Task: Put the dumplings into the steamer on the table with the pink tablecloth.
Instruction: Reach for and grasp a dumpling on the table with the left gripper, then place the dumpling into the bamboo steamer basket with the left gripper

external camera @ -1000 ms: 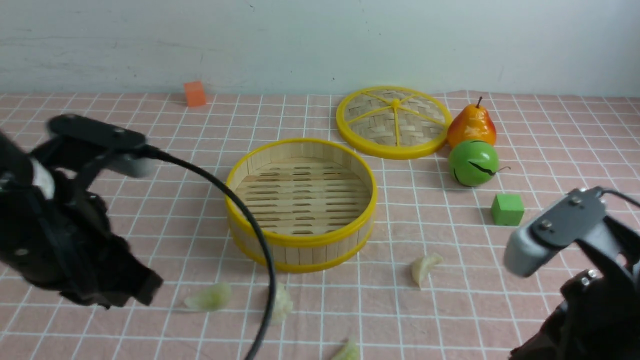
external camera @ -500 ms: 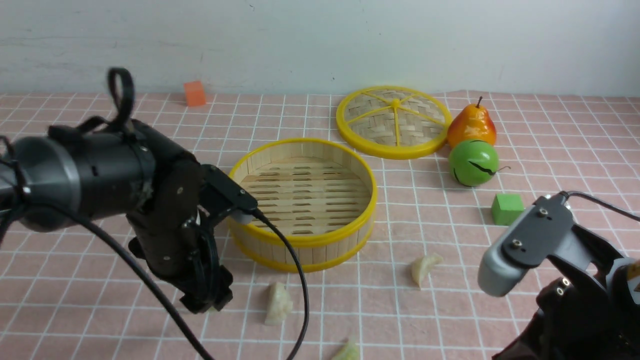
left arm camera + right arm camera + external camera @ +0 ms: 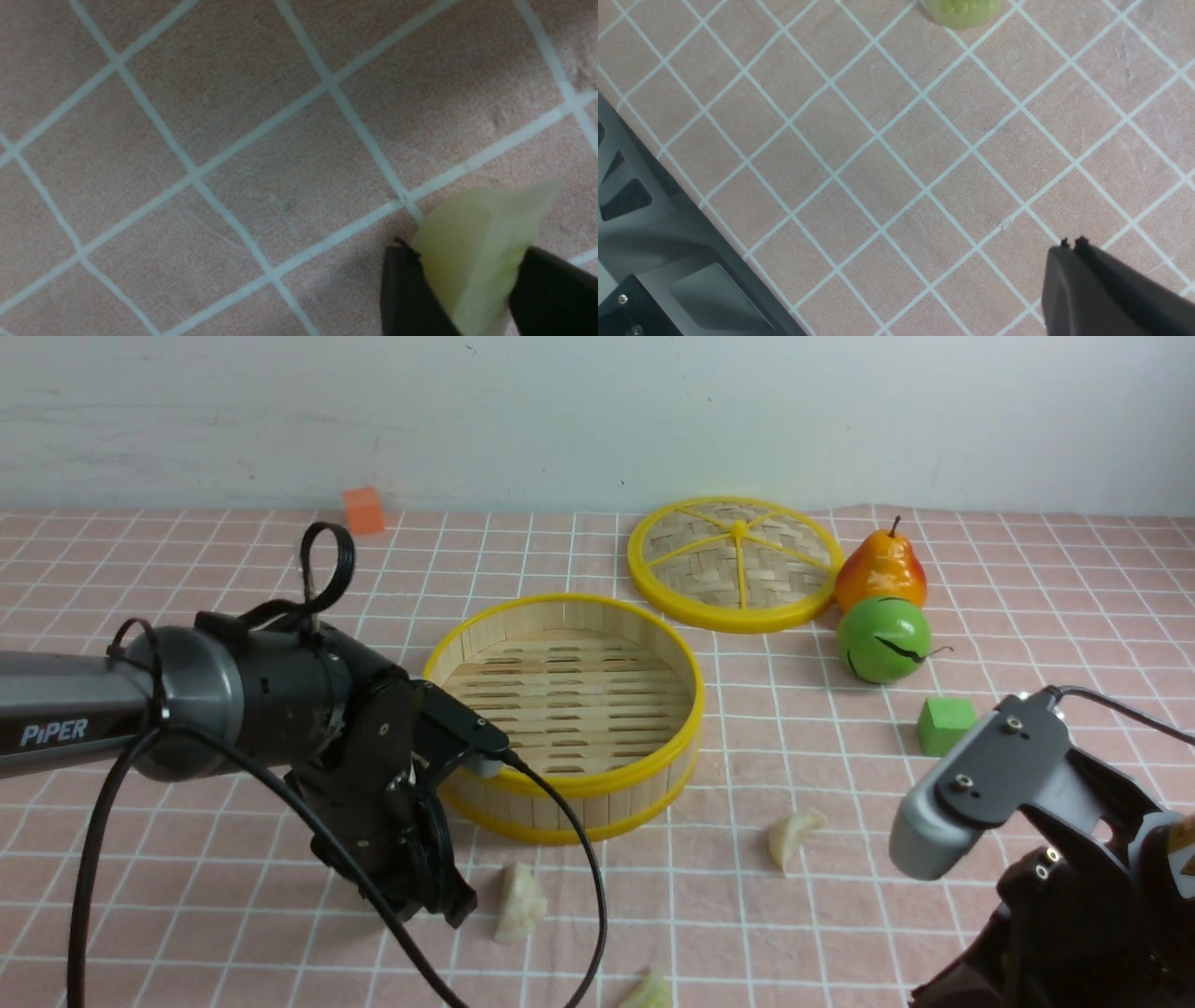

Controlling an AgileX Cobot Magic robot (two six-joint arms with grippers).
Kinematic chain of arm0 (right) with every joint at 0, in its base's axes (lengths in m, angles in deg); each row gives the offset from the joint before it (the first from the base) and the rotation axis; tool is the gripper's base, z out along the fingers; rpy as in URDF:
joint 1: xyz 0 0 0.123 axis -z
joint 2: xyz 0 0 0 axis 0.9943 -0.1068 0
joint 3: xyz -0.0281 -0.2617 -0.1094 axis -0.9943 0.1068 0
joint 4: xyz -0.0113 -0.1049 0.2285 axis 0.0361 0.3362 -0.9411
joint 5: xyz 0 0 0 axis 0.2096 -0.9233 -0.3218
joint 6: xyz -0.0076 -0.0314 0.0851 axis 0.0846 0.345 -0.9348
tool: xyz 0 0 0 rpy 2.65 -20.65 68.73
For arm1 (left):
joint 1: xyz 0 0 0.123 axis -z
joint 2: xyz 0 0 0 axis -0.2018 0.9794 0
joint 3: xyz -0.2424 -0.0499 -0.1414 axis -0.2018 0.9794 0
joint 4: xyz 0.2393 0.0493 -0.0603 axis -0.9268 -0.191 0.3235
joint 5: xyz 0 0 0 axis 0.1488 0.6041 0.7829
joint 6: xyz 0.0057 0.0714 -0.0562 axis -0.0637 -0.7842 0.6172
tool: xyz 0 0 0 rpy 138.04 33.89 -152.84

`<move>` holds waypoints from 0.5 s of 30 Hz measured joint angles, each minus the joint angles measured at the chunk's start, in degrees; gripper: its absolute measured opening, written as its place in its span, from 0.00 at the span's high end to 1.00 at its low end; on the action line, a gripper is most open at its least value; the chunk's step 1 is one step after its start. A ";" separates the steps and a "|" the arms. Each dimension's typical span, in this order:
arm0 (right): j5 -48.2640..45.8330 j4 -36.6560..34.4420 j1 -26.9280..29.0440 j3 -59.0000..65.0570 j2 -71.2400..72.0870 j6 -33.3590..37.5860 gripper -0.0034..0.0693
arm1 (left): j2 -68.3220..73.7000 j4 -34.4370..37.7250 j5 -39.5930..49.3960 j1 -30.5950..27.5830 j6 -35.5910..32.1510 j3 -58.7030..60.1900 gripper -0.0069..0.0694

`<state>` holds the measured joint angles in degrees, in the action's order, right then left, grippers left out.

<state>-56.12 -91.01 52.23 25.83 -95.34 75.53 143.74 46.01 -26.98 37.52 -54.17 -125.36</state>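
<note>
The steamer point(image 3: 560, 786) stands empty mid-table on the pink tablecloth point(image 3: 822, 915). My left gripper point(image 3: 446, 903) is down at the cloth just in front of the steamer's left side. In the left wrist view it point(image 3: 467, 254) is closing on a pale green dumpling point(image 3: 481, 219), one black finger on each side. Three more dumplings lie on the cloth: one point(image 3: 520, 903) right beside the left gripper, one point(image 3: 794, 833) in front of the steamer's right side, one point(image 3: 649, 992) at the front edge. My right gripper point(image 3: 1071, 243) is shut and empty above bare cloth; a dumpling point(image 3: 962, 8) shows at that view's edge.
The flat woven lid point(image 3: 733, 560) lies behind the steamer. A pear point(image 3: 880, 569), a green ball point(image 3: 883, 639) and a green cube point(image 3: 947, 726) sit at the right, an orange cube point(image 3: 363, 511) by the wall. My right arm point(image 3: 1018, 784) fills the lower right. A grey metal frame point(image 3: 644, 261) borders the cloth.
My left arm has swung in and come down over the leftmost dumpling, which it now hides in the front view. The right arm has edged left a little.
</note>
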 joint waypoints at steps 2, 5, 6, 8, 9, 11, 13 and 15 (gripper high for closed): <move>0.00 0.00 0.00 0.00 -0.04 0.00 0.97 | 0.00 0.36 0.22 0.00 0.00 0.00 0.58; 0.00 0.00 0.00 0.00 -0.04 0.00 0.97 | -0.25 0.69 0.95 0.00 0.06 -0.07 0.58; 0.00 0.00 0.00 0.00 -0.04 0.00 0.97 | -0.25 0.69 0.95 0.00 0.06 -0.07 0.58; 0.00 0.00 0.00 0.00 -0.04 0.00 0.96 | -1.56 1.71 3.50 0.00 0.60 -0.73 0.58; 0.00 0.00 0.00 0.00 -0.04 0.00 0.96 | -2.47 2.06 4.58 0.00 1.22 -1.66 0.58; 0.12 0.00 0.00 0.00 -0.04 0.00 0.96 | -4.53 3.08 6.55 0.00 3.33 -4.59 0.59; 0.32 0.00 0.00 0.00 -0.04 0.00 0.96 | -6.55 5.09 8.97 0.00 5.04 -9.49 0.59; 0.52 0.00 0.00 0.05 -0.04 0.00 0.96 | -7.40 7.39 11.15 0.00 6.25 -14.21 0.59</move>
<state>-55.61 -91.01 52.23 25.88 -95.39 75.53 136.33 53.40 -15.83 37.52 -47.93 -139.57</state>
